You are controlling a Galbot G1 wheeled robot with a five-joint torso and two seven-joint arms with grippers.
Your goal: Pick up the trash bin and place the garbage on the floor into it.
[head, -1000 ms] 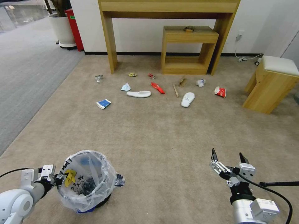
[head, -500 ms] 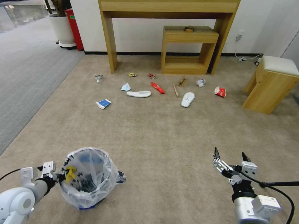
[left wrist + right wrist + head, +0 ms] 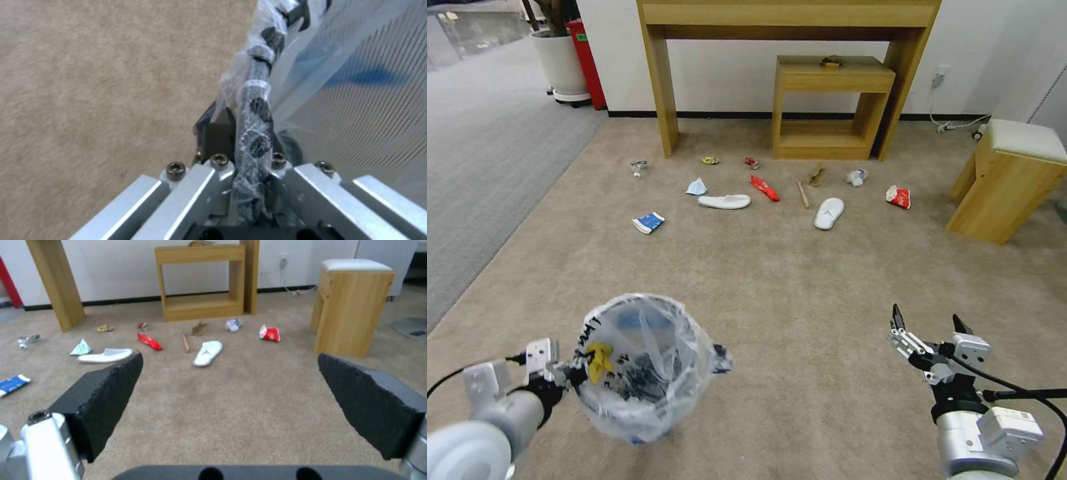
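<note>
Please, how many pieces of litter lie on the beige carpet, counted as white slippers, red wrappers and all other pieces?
White slippers: 2
Red wrappers: 3
Other pieces: 7
Total: 12

Staged home-like room in an office, beige carpet (image 3: pixel 774 287), wooden console table (image 3: pixel 787 20), small wooden shelf (image 3: pixel 830 80), padded stool (image 3: pixel 1007 180), grey office carpet (image 3: pixel 487 153)

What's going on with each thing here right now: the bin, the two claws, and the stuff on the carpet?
Bin: held by its rim, tilted, bag-lined.
Left gripper: shut on the bin's rim.
Right gripper: open, holding nothing, above the carpet.
Slippers: lying apart on the carpet.
Red wrapper: lying flat between them.
Blue packet: on the carpet, nearest the bin.
</note>
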